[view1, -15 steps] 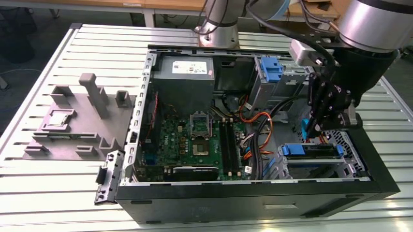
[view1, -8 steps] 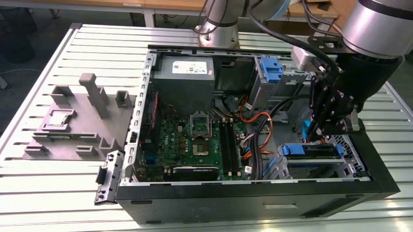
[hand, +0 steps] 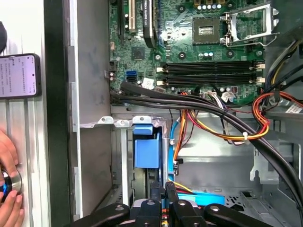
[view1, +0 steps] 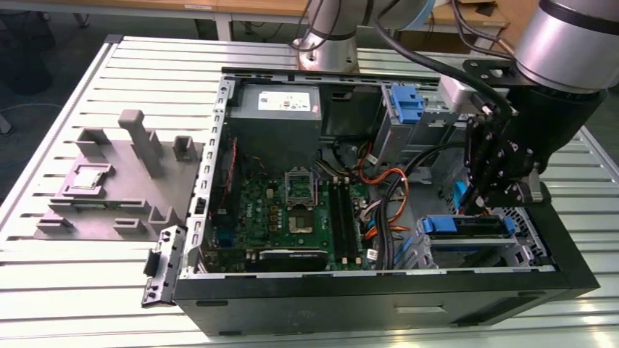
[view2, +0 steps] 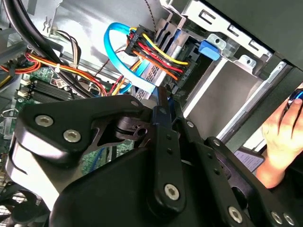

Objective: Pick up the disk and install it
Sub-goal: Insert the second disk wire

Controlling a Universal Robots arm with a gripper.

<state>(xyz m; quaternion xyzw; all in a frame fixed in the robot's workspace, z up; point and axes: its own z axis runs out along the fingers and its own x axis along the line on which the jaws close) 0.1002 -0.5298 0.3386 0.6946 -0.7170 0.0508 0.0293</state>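
Your tool [view1: 503, 190] hangs inside the open computer case [view1: 387, 290], at the exterior view's right, just above the drive bay [view1: 469, 235]. Its fingers [hand: 162, 194] look pinched almost together, but whether they actually clamp anything you cannot tell from these views, since the linkage hides the tips.

The disk [view1: 466, 226] lies in that bay, directly below the tool, with its blue rails showing at both ends. In the first wrist view the blue rail [hand: 146, 149] sits straight ahead of the fingers, between the metal bay walls.

For this step, judge the seating by the rails: keep the drive level and square to the bay so both rails run true, and press evenly rather than on one corner. Watch the cable bundle [hand: 222, 123] of orange, red and yellow wires near the bay and the blue data cable [view2: 116, 52] looping just beside the tool; either could snag the fingers. A person's hand [hand: 9, 208] rests on the worktop [view1: 58, 261] outside the case wall, so keep motions slow.
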